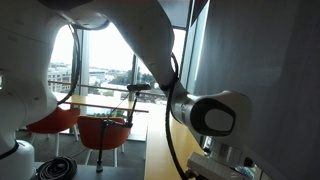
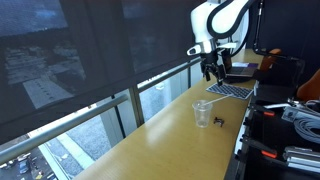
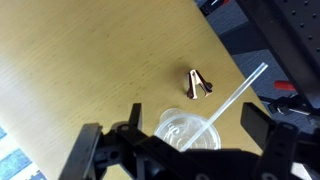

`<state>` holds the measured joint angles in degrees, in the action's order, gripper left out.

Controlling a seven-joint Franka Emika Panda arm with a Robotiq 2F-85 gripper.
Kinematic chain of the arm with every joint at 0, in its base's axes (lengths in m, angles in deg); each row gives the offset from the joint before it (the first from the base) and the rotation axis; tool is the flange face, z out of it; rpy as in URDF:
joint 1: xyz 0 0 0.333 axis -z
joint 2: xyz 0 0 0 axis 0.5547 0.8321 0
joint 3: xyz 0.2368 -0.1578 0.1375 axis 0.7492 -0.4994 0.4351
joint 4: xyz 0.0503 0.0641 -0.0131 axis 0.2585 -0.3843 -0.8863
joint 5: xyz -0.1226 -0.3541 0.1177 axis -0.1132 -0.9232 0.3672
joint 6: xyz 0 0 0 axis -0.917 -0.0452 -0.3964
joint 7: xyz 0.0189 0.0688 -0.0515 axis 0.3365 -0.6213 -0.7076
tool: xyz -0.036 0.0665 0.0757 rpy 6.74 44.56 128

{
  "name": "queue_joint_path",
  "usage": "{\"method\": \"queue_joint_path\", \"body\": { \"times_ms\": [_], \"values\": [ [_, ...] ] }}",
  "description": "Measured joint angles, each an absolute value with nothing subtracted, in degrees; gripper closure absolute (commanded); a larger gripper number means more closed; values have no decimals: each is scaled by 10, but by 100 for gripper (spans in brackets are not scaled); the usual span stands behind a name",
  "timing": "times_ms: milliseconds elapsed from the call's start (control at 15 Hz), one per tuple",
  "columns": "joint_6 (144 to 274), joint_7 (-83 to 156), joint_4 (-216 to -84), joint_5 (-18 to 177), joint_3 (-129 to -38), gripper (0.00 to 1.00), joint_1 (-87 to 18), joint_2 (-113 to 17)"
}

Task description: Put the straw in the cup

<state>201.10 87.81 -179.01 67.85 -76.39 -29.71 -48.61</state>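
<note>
On the tabletop: a clear plastic cup (image 3: 185, 128) stands upright on the pale wooden tabletop (image 3: 80, 60); it also shows in an exterior view (image 2: 202, 113), near the edge away from the window.
Straw: a thin, clear plastic straw (image 3: 240, 93) runs as a slanted line from the upper right of the wrist view down to the cup's rim. Its lower end meets the rim, but I cannot tell whether it sits inside the cup or only lies across it.
Straw, by view: the wrist view makes it out; in the exterior view of the cup it also shows, as a white slanted line.
Small object: a little brown, wedge-shaped clip (image 3: 197, 84) lies just beside the cup, apart from it; an exterior view shows it as a dark speck (image 2: 219, 121).
Gripper: the black gripper (image 3: 190, 138) hangs over the cup in the wrist view, one jaw on each side of it.
Jaws: spread wide apart, with nothing between them but air; they touch neither cup nor straw.
Height: an exterior view puts the gripper (image 2: 212, 70) well above the tabletop (image 2: 170, 125), over a dark flat slab (image 2: 228, 90).
Arm: an exterior view is filled by the white robot arm (image 1: 205, 110), with orange chairs (image 1: 105, 130) by the bright window behind it.
</note>
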Motion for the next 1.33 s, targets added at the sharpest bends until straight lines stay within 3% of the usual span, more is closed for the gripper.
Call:
{"method": "queue_joint_path", "body": {
  "times_ms": [400, 867, 1333],
  "values": [
    [2059, 985, -1798, 678, -761, 0, -300, -491],
    [2059, 1009, -1801, 685, -761, 0, -300, -485],
    [2015, 1182, -1826, 708, -748, 0, -300, -489]
  ]
}}
